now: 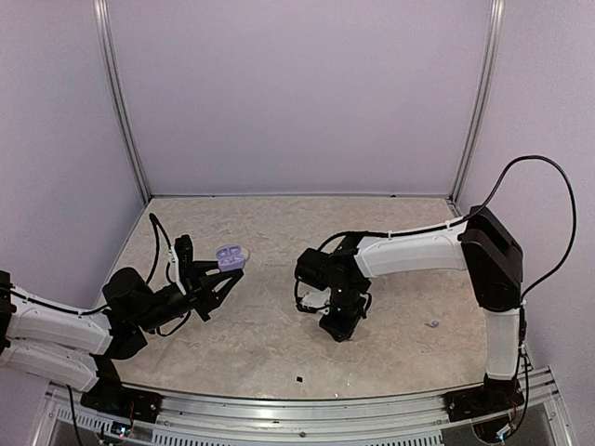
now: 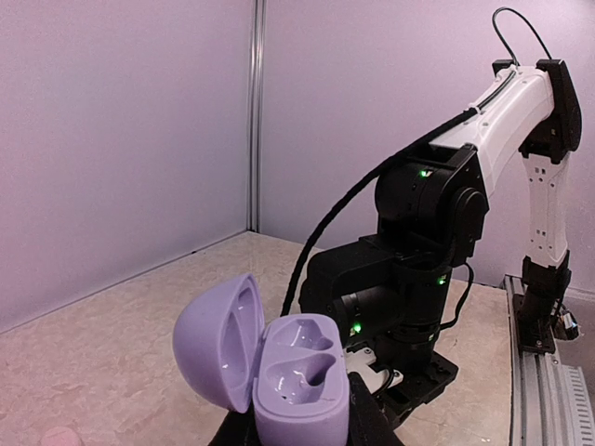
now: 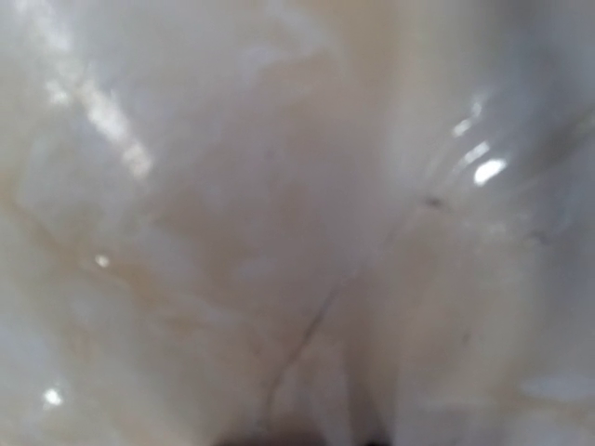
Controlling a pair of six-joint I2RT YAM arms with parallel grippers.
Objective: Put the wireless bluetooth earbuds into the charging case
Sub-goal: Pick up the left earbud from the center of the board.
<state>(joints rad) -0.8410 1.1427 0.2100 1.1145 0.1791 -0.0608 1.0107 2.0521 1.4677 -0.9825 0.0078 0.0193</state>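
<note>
The lilac charging case (image 1: 231, 256) is held above the table's left side with my left gripper (image 1: 223, 274) shut on its base. In the left wrist view the case (image 2: 299, 376) stands with its lid swung open to the left, and both moulded wells are empty. My right gripper (image 1: 339, 323) points straight down at the table's middle, close to the surface. Its jaws are hidden from above, and its own wrist view shows only blurred tabletop. A tiny pale thing (image 1: 432, 324), perhaps one of the earbuds, lies on the table to its right.
The beige tabletop (image 1: 270, 344) is fenced by pale walls with metal posts at the back corners. A small dark speck (image 1: 299, 379) lies near the front edge. The right arm's black wrist (image 2: 418, 279) stands just beyond the case.
</note>
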